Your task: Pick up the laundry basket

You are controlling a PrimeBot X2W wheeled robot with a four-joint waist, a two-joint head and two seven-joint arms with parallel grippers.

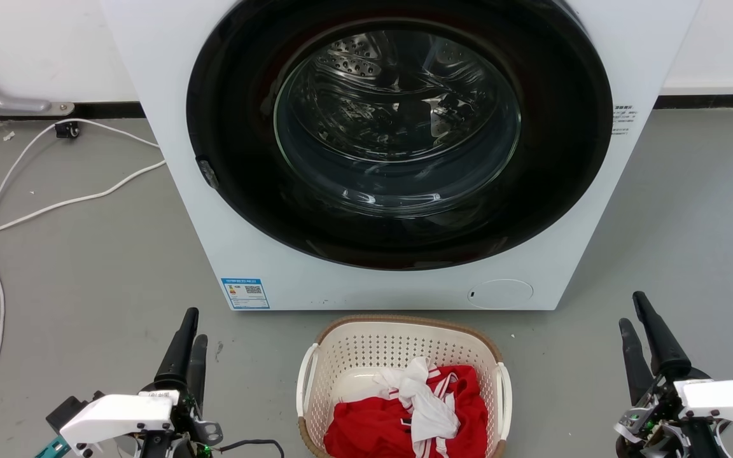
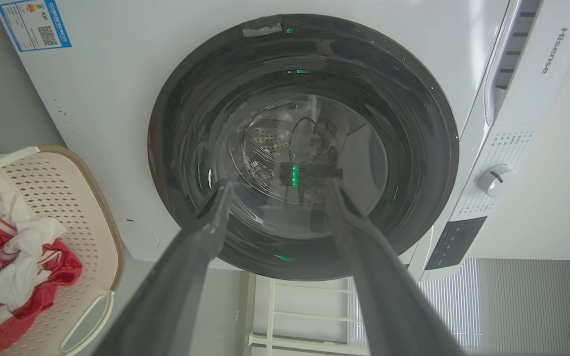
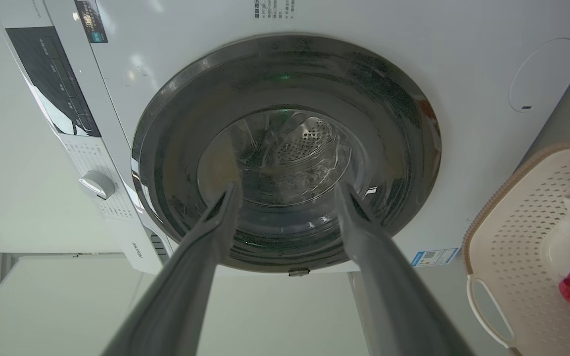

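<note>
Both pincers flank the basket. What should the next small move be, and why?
Probably move both arms inward toward the side handles of the laundry basket. The left pincer and right pincer are open and well clear of it; it sits on the floor between them, neither handle gripped.

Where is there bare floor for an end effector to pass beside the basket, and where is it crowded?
Bare floor lies both sides of the laundry basket: between it and the left end effector, and between it and the right end effector. Crowded: the strip between its far rim and the washing machine. A white cable crosses the floor far left.
</note>
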